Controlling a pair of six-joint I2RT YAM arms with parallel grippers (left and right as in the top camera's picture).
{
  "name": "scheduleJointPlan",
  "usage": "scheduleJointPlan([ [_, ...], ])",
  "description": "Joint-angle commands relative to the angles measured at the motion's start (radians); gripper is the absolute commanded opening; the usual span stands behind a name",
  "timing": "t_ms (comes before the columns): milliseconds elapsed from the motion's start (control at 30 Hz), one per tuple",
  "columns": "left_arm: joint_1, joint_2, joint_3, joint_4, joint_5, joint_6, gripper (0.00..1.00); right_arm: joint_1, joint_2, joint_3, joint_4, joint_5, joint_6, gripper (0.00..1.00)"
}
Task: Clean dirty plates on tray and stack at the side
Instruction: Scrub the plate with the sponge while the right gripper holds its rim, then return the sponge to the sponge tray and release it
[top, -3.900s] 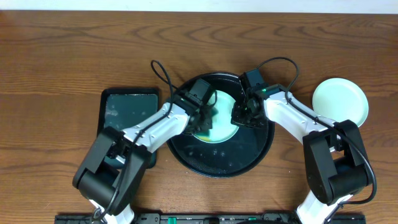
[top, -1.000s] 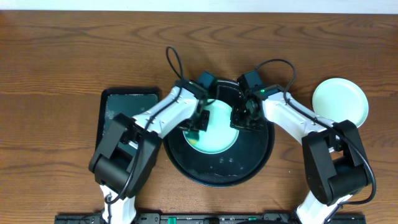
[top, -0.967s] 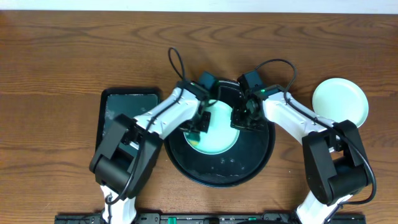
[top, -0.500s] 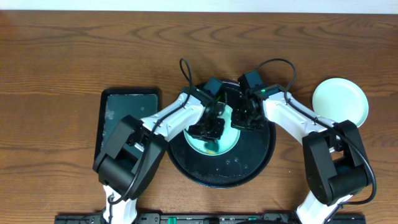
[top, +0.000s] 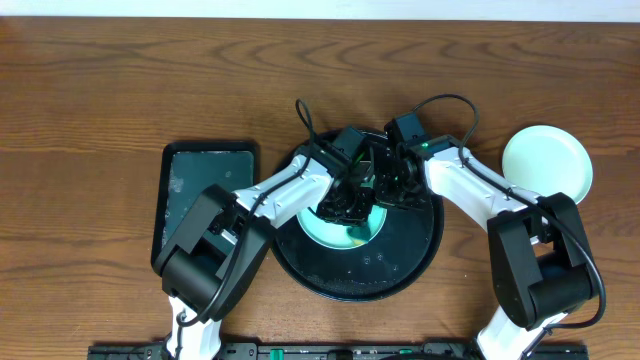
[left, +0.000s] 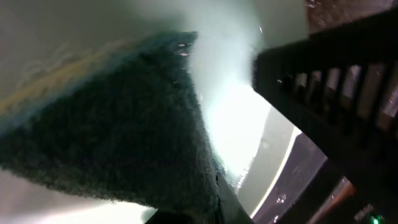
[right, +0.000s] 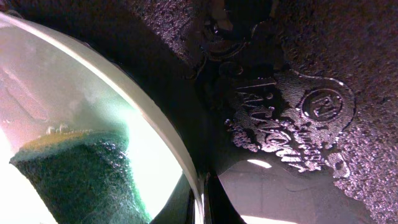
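Left pincer (top: 350, 203) has swept across the plate (top: 335, 232). A second ago it was at the plate's left edge; now it is past the middle, nearly touching the right pincer (top: 388, 188). It is clenched on the sponge (left: 124, 143). In the left wrist view the green scrub face is turned up to the camera over the glossy plate just under the fingers.

Right pincer hasn't moved. It is clamped on the plate's rim (right: 143, 118) on its own side, pinning the plate down in the tray (top: 410, 250). In the right wrist view the sponge edge is now close inside that rim.

The plate has slid a little toward the robot inside the tray under the stroke, but the hold hasn't slipped.

Read: one full wipe pass done, and the scrub step is still in hand. The plate face under the left pincer is hidden, so I can't tell whether any smears remain.

The other plate (top: 546, 162) sits on the tabletop (top: 120, 90) well out beyond the right pincer, unchanged; that's the stack spot. The small tray (top: 200, 180), out beyond the left pincer, holds no sponge.

Next, I'd guess: back-stroke or lift the sponge clear, since the two pincers are too close for the right one to carry the plate out.
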Motion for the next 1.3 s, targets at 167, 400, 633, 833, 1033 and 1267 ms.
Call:
scheduleJointPlan([
  [167, 0.061, -0.079, -0.003, -0.03, -0.342, -0.09, 0.07, 0.008, 0.037, -0.039, -0.028, 0.083, 0.008, 0.01],
  [400, 0.093, -0.311, -0.003, -0.156, -0.515, -0.093, 0.07, 0.008, 0.037, -0.039, -0.016, 0.083, 0.009, 0.01],
  [633, 0.188, -0.452, -0.003, -0.296, -0.629, -0.103, 0.07, 0.008, 0.037, -0.039, -0.016, 0.082, 0.008, 0.01],
  [833, 0.371, -0.434, -0.027, -0.344, -0.62, -0.105, 0.07, 0.008, 0.037, -0.039, -0.012, 0.082, 0.008, 0.01],
  [1033, 0.525, -0.379, -0.103, -0.306, -0.617, -0.101, 0.07, 0.008, 0.037, -0.039, -0.011, 0.076, 0.008, 0.01],
  [1267, 0.577, -0.258, -0.191, -0.263, -0.594, -0.1, 0.07, 0.008, 0.037, -0.039, -0.01, 0.076, 0.008, 0.01],
])
